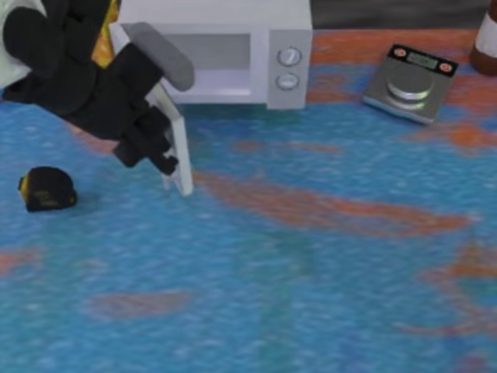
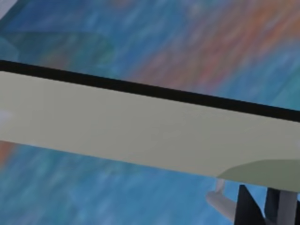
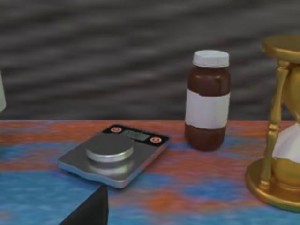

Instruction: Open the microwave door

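With the microwave door (image 1: 177, 148) swung well out from the microwave (image 1: 233, 47) at the table's back left, your left gripper (image 1: 165, 155) is clamped on its handle; expect a rigid, light, hinged panel, best held there.

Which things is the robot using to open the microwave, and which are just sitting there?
Part of the job:
- microwave
- microwave door, swung open toward the table's front
- left gripper, at the door's outer edge

Just lying about:
- tape measure, at the table's left
- kitchen scale
- brown bottle
- gold hourglass
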